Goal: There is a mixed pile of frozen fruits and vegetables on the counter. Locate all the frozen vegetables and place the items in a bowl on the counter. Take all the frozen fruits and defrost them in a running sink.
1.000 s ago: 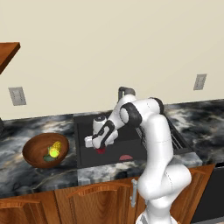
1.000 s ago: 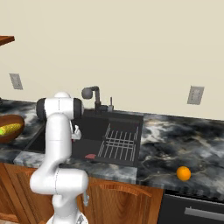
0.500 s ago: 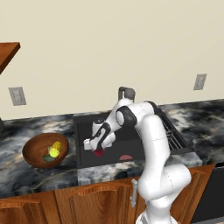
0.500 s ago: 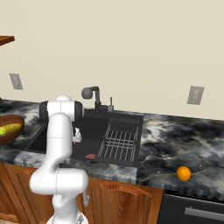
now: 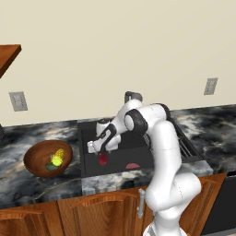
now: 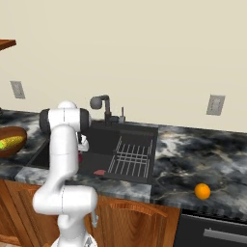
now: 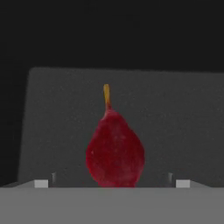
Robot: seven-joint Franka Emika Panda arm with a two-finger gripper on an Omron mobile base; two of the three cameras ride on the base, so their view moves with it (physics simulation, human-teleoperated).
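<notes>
Hand [image 5: 97, 148] has spread wide, dark red fruit [image 7: 115, 151] released just below, over sink [image 5: 138, 138]

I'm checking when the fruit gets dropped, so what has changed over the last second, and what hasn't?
The hand over the sink has let go: the red fruit now sits just below its open fingers, apart from them. The arm barely moved. Unchanged: the corn cob in the bowl, the orange fruit on the counter, and the pinkish patch on the sink floor.
</notes>
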